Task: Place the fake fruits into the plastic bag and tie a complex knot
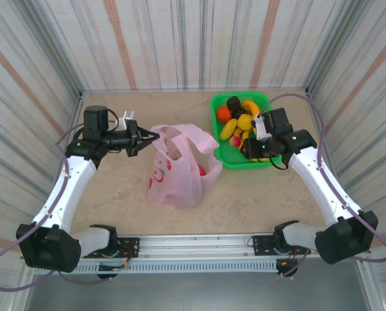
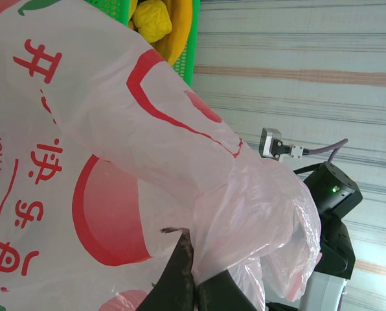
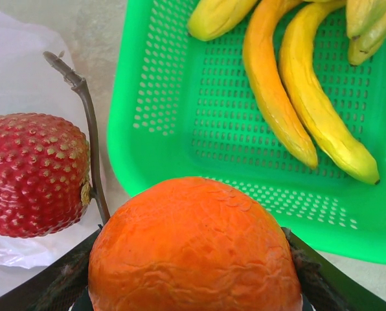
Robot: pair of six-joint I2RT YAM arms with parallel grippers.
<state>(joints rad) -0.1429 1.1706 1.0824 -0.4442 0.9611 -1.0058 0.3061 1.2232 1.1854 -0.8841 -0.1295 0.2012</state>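
Orange (image 3: pixel 193 240) clamped in our right gripper (image 3: pixel 194 278) | we need to head left, plastic bag (image 1: pixel 177 175) lies there | left gripper (image 1: pixel 157 137) pinches its rim

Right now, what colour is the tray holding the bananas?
The tray is bright green; right wrist view.

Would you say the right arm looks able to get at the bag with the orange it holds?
Probably yes: the right jaws grip the orange by the tray's edge, the bag lies right beside the tray with nothing between, and the left jaws pinch its handle.
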